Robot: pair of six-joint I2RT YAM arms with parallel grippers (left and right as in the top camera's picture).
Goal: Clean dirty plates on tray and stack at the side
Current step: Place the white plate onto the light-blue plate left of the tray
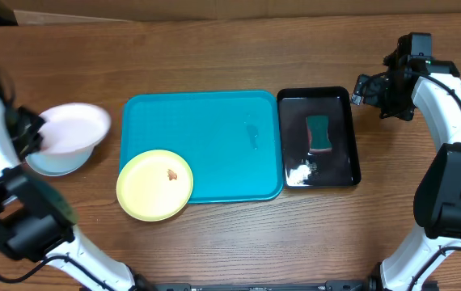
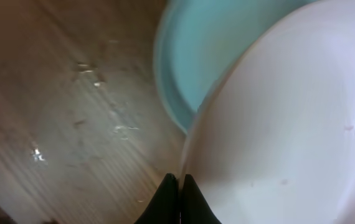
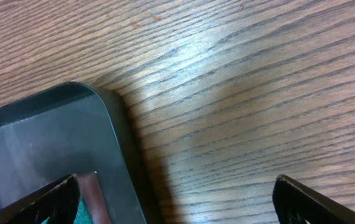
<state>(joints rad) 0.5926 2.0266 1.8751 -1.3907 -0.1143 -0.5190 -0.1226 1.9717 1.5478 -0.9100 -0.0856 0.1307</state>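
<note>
My left gripper [image 2: 179,180] is shut on the rim of the white plate [image 2: 289,124], which it holds tilted over the pale mint-blue plate [image 2: 208,56] on the table left of the tray. In the overhead view the white plate [image 1: 73,128] covers most of the mint-blue plate [image 1: 52,164], with my left gripper [image 1: 32,133] at its left edge. The yellow-green plate [image 1: 154,184], with a reddish-brown smear, overlaps the front left corner of the turquoise tray [image 1: 214,121]. My right gripper [image 1: 361,89] is open and empty by the black tray's far right corner.
A glossy black tray [image 1: 344,129] with a green sponge [image 1: 319,132] and some white foam lies right of the turquoise tray; its corner shows in the right wrist view [image 3: 40,137]. Bare wooden table lies around.
</note>
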